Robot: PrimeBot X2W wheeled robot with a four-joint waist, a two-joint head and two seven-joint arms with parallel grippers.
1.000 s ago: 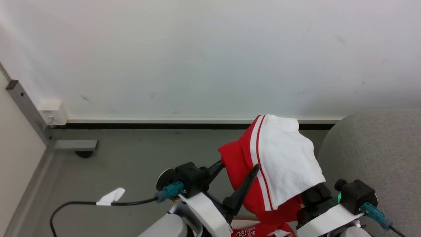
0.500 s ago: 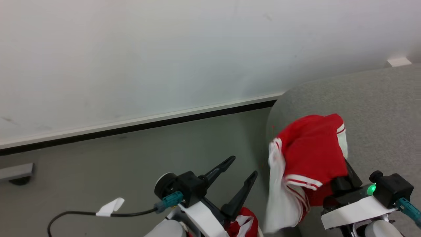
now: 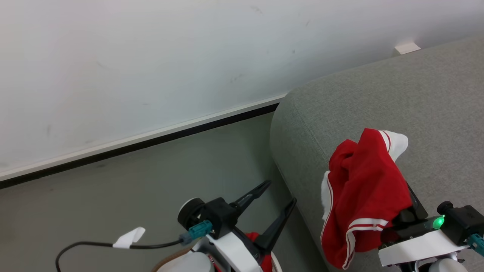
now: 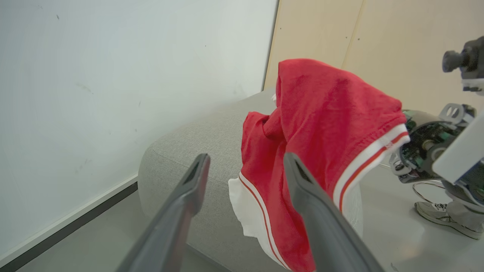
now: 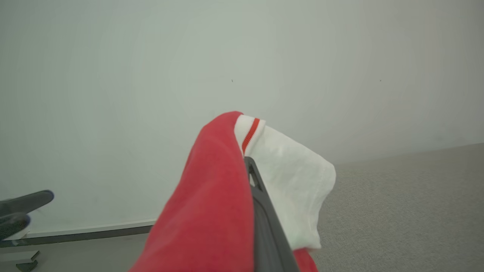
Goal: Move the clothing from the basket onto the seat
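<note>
The grey woven seat (image 3: 378,94) fills the right. Over its near left edge hangs the clothing (image 3: 366,189), red with a white panel and striped hem, grasped by the right tool (image 5: 248,165). The left tool (image 3: 280,192) is released.

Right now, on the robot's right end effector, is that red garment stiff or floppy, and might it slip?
Probably floppy: the red garment sags in loose folds over the right end effector, above the seat. Likely light for its size, being thin cloth. It could slip, though it is pinched between the closed fingers.
</note>
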